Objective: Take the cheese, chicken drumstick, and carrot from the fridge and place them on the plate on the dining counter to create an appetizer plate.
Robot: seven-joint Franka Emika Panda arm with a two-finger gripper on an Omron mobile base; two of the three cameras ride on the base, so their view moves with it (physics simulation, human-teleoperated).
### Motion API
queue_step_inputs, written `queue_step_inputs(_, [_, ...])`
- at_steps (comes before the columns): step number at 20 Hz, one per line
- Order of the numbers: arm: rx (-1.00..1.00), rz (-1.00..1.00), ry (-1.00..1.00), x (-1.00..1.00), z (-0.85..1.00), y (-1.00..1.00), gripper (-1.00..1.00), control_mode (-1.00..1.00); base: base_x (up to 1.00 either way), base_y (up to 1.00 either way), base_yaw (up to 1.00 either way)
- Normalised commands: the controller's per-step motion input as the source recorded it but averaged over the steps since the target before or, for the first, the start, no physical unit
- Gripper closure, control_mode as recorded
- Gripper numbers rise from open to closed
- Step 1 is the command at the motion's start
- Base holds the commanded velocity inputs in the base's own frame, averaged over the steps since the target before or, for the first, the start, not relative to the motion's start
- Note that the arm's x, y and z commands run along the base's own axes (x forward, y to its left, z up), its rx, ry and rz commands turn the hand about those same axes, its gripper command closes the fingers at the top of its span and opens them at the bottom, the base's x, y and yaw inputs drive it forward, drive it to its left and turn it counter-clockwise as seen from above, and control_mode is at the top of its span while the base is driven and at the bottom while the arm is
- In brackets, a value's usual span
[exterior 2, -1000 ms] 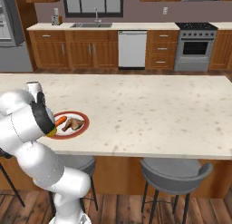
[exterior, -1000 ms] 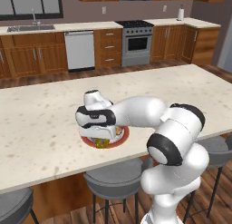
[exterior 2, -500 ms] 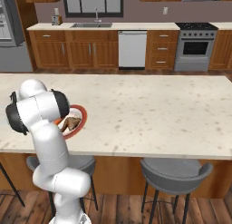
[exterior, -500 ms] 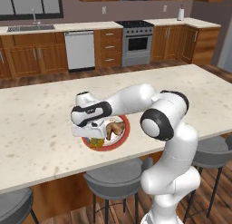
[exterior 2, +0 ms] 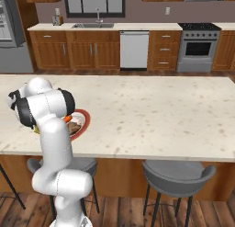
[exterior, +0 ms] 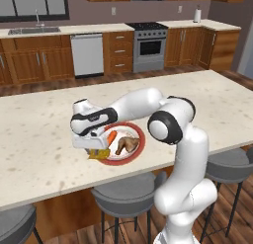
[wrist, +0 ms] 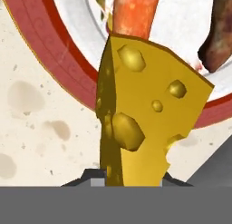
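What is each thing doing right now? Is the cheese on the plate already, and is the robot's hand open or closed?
cheese: held in the gripper, upright over the plate's rim.
gripper: shut on the cheese, low over the plate.
carrot: lying on the plate.
chicken drumstick: lying on the plate, beside the carrot.
plate: resting flat on the dining counter.
dining counter: holding the plate near its front edge.

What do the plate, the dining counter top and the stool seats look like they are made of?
The plate: probably glazed ceramic, white centre, glossy red rim with faint scrollwork. The dining counter: looks like polished stone, beige with darker speckles and blotches. The stool seats: grey and matte, perhaps moulded plastic or padded vinyl; the look leaves it open.
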Motion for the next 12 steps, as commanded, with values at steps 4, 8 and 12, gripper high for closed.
queue_step_inputs(4, [-0.03,-0.1,-0.01,0.0,0.0,-0.19,1.0,-1.0,0.0,0.0,0.0])
queue_step_inputs(8, [-0.01,-0.1,0.0,0.0,0.0,-0.42,1.0,-1.0,0.0,0.0,0.0])
queue_step_inputs(12, [0.0,-0.1,0.0,0.0,0.0,-0.61,1.0,-1.0,0.0,0.0,0.0])
